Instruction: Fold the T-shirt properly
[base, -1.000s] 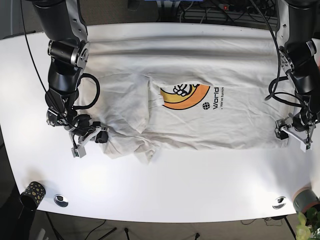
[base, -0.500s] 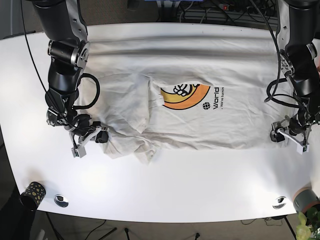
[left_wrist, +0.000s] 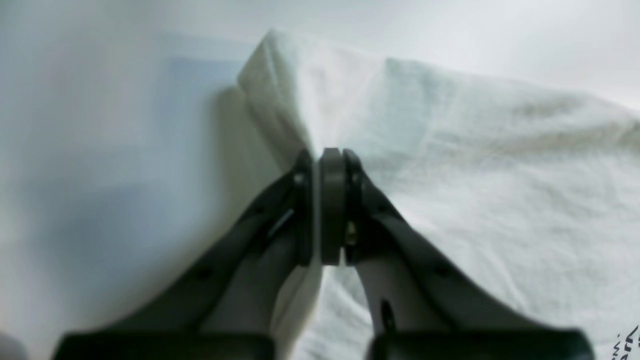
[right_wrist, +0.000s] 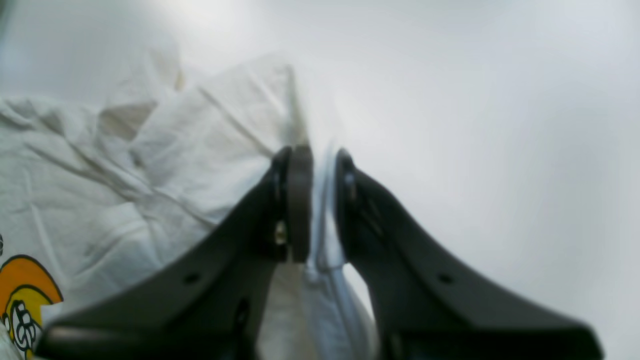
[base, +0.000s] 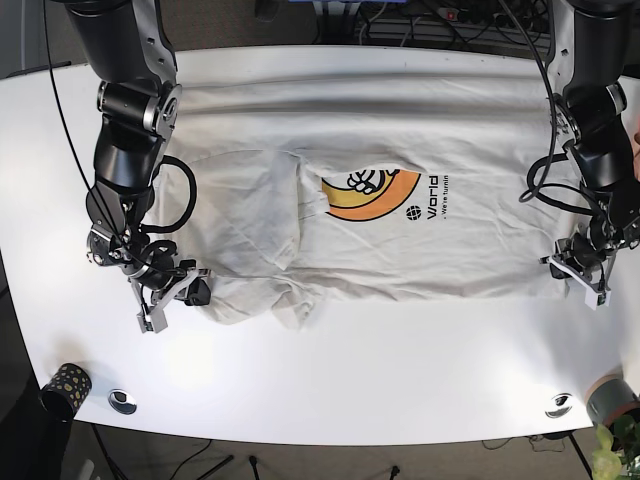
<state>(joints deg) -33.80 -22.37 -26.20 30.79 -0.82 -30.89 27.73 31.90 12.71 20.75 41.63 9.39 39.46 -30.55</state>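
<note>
White tabletop (base: 330, 370) bears the cream T-shirt (base: 400, 250); the right gripper (base: 168, 296) and left gripper (base: 580, 270), each pinching hem cloth, have its near edge still slack between them.

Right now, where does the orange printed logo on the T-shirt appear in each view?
Base view: orange logo at the centre of the T-shirt.
Right wrist view: bottom left corner, left of the right gripper.
Left wrist view: not in it.
Shared landmark: the T-shirt's white cloth.
</note>
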